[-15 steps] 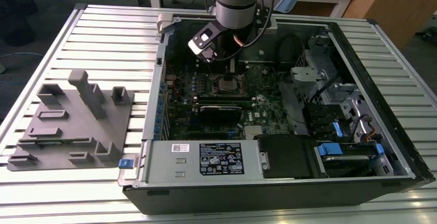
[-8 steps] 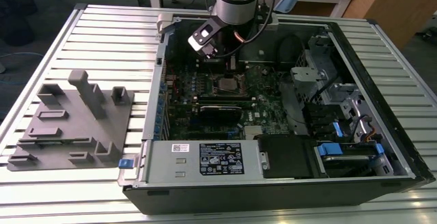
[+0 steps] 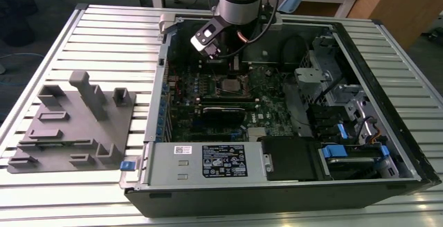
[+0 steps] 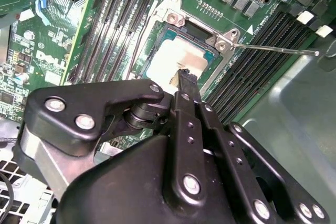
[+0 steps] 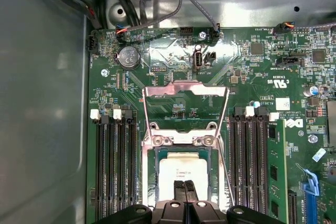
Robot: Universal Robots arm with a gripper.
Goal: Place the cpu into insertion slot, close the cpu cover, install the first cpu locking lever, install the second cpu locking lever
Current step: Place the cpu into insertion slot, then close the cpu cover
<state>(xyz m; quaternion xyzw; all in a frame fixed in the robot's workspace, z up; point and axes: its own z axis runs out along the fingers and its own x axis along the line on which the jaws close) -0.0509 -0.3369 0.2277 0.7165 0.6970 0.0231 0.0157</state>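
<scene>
The cpu is pale silvery-grey, the cpu cover silvery, the circuit board green, the gripper black, the ribbed tabletop pale grey.

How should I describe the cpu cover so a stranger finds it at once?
Inside the computer case, find the green motherboard. Between its black memory slots lies the insertion slot; swung open beside it is the cpu cover, the only silvery frame with a window.
</scene>
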